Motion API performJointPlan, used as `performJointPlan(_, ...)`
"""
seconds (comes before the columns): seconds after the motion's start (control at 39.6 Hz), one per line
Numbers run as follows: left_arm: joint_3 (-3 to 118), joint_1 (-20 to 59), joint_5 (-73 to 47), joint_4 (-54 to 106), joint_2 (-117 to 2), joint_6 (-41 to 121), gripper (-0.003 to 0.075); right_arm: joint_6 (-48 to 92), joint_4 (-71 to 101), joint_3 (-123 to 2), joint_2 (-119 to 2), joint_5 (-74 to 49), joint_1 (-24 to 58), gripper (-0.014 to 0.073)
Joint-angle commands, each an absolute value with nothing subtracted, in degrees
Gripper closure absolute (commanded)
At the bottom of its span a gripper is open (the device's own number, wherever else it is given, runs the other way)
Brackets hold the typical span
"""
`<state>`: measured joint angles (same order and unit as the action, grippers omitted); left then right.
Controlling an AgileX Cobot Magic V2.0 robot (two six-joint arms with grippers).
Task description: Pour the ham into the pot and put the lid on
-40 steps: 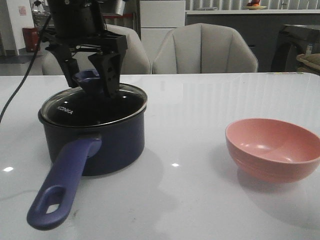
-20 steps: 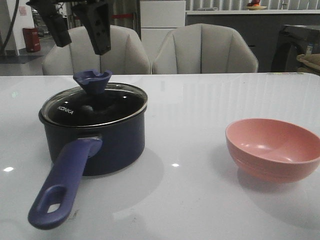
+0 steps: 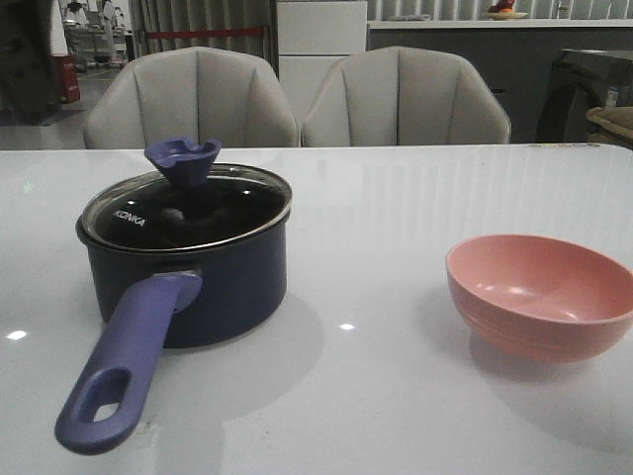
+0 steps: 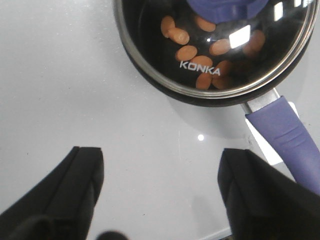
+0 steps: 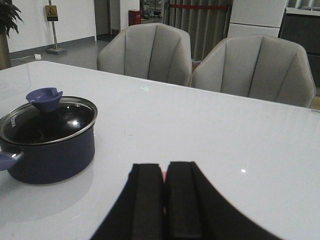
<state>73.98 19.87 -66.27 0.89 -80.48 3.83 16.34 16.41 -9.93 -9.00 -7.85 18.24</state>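
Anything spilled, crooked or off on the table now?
Nothing stands out. The lid sits level on the pot, ham shows under the glass, and none lies on the table. The pink bowl stands upright and empty.

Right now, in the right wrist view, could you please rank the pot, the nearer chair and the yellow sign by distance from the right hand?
1. Pot, on the table, lid on.
2. Chair, just behind the table's far edge.
3. Yellow sign, far back by the wall.

The right hand is shut.
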Motion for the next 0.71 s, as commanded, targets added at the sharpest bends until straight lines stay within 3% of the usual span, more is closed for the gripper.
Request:
performJointPlan(0.0, 70.5, 18.1, -61.6, 1.2, -72.8, 2.6, 0.0264, 16.5, 16.7, -11.5, -9.4, -3.5, 18.1, 0.0456)
performJointPlan(0.33, 52.5, 11.1, -48.8, 1.2, -49.4, 1.7, 0.0272, 16.5, 16.7, -11.5, -9.4, -3.5, 18.1, 0.0456)
performJointPlan(0.68, 35.8, 10.2, -37.7, 1.5, -24.8, 1.7, 0.0272, 16.5, 16.7, -11.5, -9.4, -3.5, 18.1, 0.0456)
